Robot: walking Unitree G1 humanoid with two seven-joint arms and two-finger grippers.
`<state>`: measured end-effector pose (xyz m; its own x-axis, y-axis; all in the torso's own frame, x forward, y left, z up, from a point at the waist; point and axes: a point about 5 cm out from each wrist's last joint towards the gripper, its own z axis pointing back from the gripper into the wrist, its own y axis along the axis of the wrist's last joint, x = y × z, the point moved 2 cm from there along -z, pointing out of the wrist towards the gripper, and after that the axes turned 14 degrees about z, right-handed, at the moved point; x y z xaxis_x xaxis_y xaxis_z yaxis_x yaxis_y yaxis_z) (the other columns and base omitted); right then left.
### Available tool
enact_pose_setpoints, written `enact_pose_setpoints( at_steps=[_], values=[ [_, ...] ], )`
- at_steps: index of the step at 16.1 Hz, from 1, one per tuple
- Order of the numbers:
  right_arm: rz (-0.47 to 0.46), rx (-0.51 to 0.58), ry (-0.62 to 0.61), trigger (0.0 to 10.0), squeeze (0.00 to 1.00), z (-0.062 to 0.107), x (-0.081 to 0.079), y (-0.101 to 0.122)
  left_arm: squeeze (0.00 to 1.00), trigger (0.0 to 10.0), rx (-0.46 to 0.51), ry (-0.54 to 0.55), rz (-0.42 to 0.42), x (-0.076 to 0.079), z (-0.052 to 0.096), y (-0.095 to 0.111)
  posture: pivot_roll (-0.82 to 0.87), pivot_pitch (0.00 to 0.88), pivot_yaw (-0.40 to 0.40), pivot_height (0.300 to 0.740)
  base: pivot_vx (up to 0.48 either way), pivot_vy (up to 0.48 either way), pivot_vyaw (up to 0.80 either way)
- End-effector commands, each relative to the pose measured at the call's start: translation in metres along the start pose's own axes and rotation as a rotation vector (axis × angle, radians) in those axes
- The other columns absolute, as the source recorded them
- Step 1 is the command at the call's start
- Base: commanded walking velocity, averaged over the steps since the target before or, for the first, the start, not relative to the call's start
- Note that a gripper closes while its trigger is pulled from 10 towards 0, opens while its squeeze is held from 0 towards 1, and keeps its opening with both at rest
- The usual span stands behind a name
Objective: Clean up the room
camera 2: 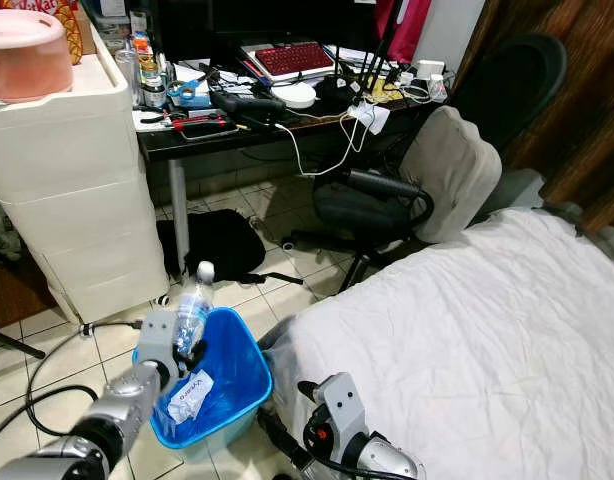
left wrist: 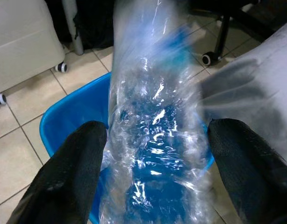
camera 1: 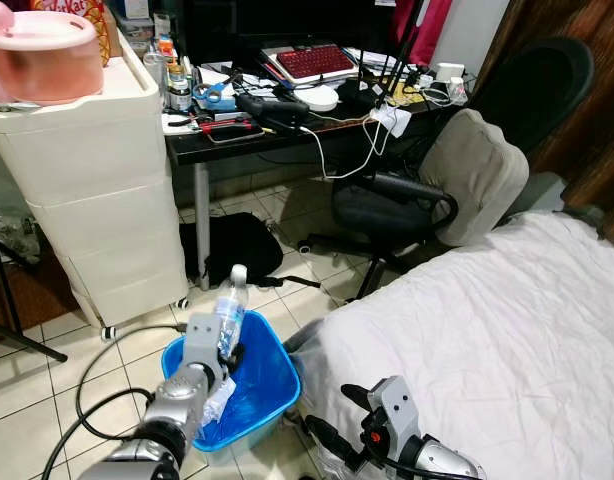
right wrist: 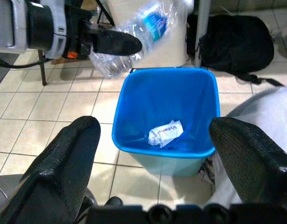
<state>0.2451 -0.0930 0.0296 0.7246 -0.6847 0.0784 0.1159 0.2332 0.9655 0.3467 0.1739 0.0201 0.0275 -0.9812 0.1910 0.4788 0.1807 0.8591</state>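
A clear, crumpled plastic water bottle (camera 1: 229,305) with a white cap and blue label sits clenched in the left pincer (camera 1: 225,345), held upright over the far rim of a blue bin (camera 1: 272,385). A crumpled white wrapper (right wrist: 165,133) lies at the bin's bottom. The right pincer (right wrist: 155,140) hovers with its fingers spread and empty, low beside the bed (camera 1: 507,340). The bin stands on a pale tiled floor (camera 1: 57,370) between the white-sheeted bed and a white drawer unit (camera 1: 97,190). Beyond, a cluttered desk (camera 1: 287,120) carries a red keyboard (camera 1: 314,61), with an office chair (camera 1: 437,190) and a black bag (camera 1: 232,245) nearby.
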Motion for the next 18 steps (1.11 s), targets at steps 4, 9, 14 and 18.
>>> enact_pose_setpoints(
  at_steps=[4,9,14,18],
  values=[
    [-0.039,0.024,-0.075,10.0,0.0,0.002,0.018,0.008,0.0,10.0,-0.046,0.013,0.044,-0.018,0.01,-0.027,-0.13,0.17,-0.136,0.74,0.0,0.0,0.0],
    [-0.036,0.123,-0.353,10.0,0.0,0.002,0.067,0.034,0.0,10.0,0.353,-0.257,-0.119,0.012,0.043,0.009,0.04,0.001,-0.09,0.74,0.0,0.0,0.0],
    [-0.037,0.213,-0.485,10.0,0.0,0.006,0.083,0.048,0.0,10.0,0.573,-0.276,-0.069,0.029,0.087,0.035,0.11,0.0,-0.094,0.74,0.0,0.0,0.0],
    [-0.019,0.142,-0.442,10.0,0.0,-0.008,0.073,0.032,0.0,10.0,0.481,-0.232,-0.022,0.028,0.083,0.022,0.1,0.0,-0.091,0.74,0.0,-0.118,-0.59]
  ],
)
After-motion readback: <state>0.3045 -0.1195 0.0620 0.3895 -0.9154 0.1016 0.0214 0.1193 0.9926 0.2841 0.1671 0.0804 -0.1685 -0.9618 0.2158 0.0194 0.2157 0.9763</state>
